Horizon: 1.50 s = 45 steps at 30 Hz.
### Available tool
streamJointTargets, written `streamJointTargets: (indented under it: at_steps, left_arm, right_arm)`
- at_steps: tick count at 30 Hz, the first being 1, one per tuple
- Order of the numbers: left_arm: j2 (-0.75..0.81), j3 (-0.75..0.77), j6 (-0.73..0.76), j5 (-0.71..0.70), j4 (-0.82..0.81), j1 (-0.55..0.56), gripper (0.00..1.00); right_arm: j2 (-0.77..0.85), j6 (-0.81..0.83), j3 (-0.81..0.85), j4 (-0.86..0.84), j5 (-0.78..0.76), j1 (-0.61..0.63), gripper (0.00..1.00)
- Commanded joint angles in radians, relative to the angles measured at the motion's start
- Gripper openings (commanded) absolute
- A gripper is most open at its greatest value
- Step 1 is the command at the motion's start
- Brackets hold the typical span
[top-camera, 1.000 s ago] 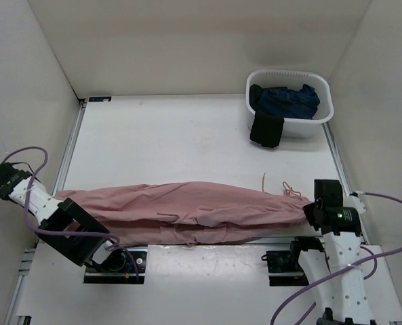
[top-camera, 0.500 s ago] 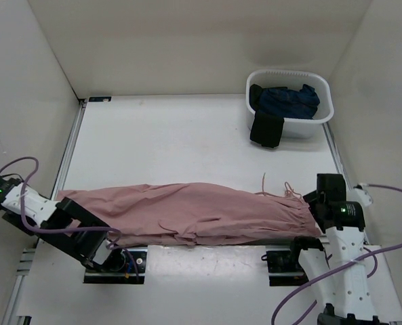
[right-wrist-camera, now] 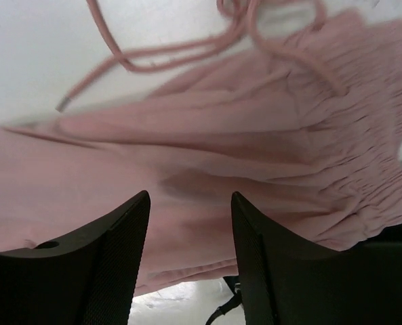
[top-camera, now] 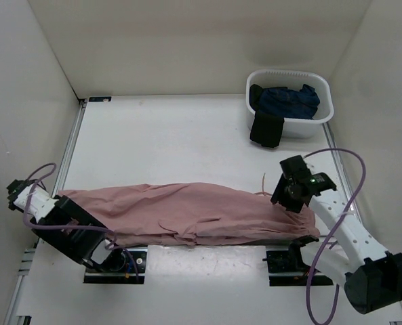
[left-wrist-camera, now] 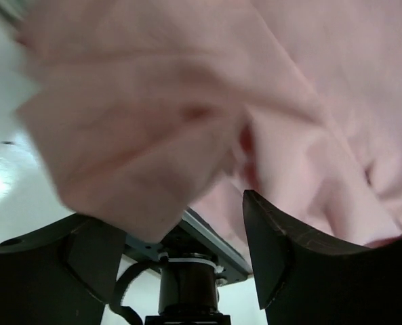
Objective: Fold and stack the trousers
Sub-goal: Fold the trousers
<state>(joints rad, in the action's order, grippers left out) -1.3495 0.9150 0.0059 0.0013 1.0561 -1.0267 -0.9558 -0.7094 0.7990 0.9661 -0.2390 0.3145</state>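
Observation:
The dusty-pink trousers (top-camera: 194, 211) lie stretched left to right along the table's near edge, their lower hem hanging over the rail. The gathered waistband (right-wrist-camera: 363, 142) is at the right end, with the drawstring (right-wrist-camera: 153, 54) trailing onto the table. My right gripper (top-camera: 285, 195) hovers over the waistband end; its jaws (right-wrist-camera: 190, 196) stand open with nothing between them. My left gripper (top-camera: 91, 238) sits low at the leg end, pointing straight down. It is open (left-wrist-camera: 177, 210), with blurred pink cloth (left-wrist-camera: 153, 115) just above its fingers and none pinched.
A white basket (top-camera: 327, 116) at the back right holds dark navy garments (top-camera: 289, 100); a black one (top-camera: 266, 130) hangs over its front rim. White walls close in the table on three sides. Arm bases and a metal rail (top-camera: 207, 245) line the near edge.
Both grippers have opened and let go of the trousers, which now lie flat. The right arm swung from the right end up over the waistband. The left arm shifted slightly.

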Motion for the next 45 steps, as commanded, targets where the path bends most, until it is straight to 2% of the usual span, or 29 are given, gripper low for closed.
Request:
streamJointTargets:
  at_steps: [1,4,6,8,12,15,17,19,23,27,28,31,32,35,36,40,45]
  left_arm:
    - [0.084,-0.048,-0.006,0.023,-0.028,0.078,0.78]
    - [0.135,-0.102,-0.006,0.002,-0.105,0.239,0.79]
    - [0.113,-0.145,-0.006,-0.071,-0.172,0.351,0.75]
    - [0.075,-0.202,-0.006,-0.162,-0.254,0.395,0.71]
    - [-0.005,-0.229,-0.006,-0.182,-0.349,0.43,0.61]
    - [-0.075,-0.182,-0.006,-0.192,-0.381,0.481,0.48]
    - [-0.124,-0.106,-0.006,-0.192,-0.381,0.516,0.43]
    - [-0.151,-0.05,-0.006,-0.192,-0.381,0.549,0.42]
    - [-0.204,0.071,-0.006,-0.143,-0.381,0.602,0.42]
    - [-0.215,0.168,-0.006,-0.101,-0.297,0.634,0.52]
    - [-0.215,0.182,-0.006,-0.101,-0.274,0.634,0.57]
    - [-0.175,0.249,-0.006,-0.066,-0.139,0.607,0.65]
    - [-0.162,0.268,-0.006,-0.052,-0.102,0.593,0.68]
    - [-0.126,0.292,-0.006,-0.04,0.011,0.516,0.77]
    - [-0.113,0.292,-0.006,-0.049,0.024,0.47,0.77]
    - [-0.137,0.236,-0.006,-0.063,0.005,0.399,0.79]
    - [-0.218,0.291,-0.006,0.011,0.019,0.399,0.79]
  right_arm:
    - [-0.014,-0.067,-0.09,-0.019,0.03,0.063,0.56]
    - [-0.038,-0.131,-0.191,-0.065,0.052,0.072,0.55]
    - [-0.092,-0.165,-0.23,-0.095,0.052,0.072,0.55]
    - [-0.144,-0.18,-0.268,-0.153,0.052,0.058,0.55]
    - [-0.317,-0.202,-0.268,-0.256,0.041,-0.035,0.55]
    - [-0.415,-0.202,-0.222,-0.314,0.032,-0.17,0.55]
    - [-0.481,-0.202,-0.17,-0.339,0.032,-0.265,0.53]
    - [-0.53,-0.173,-0.115,-0.348,0.02,-0.311,0.52]
    - [-0.67,-0.107,0.118,-0.317,-0.008,-0.311,0.52]
    - [-0.73,-0.049,0.288,-0.235,0.01,-0.311,0.52]
    - [-0.741,-0.035,0.313,-0.215,0.01,-0.311,0.52]
    - [-0.68,0.004,0.341,-0.147,0.033,-0.311,0.61]
    - [-0.654,0.023,0.341,-0.135,0.033,-0.311,0.7]
    - [-0.546,0.051,0.318,-0.072,0.009,-0.311,0.79]
    - [-0.523,0.069,0.306,-0.057,-0.012,-0.325,0.79]
    - [-0.457,0.1,0.286,-0.007,-0.027,-0.379,0.82]
    - [-0.457,0.11,0.244,-0.029,0.045,-0.471,0.82]
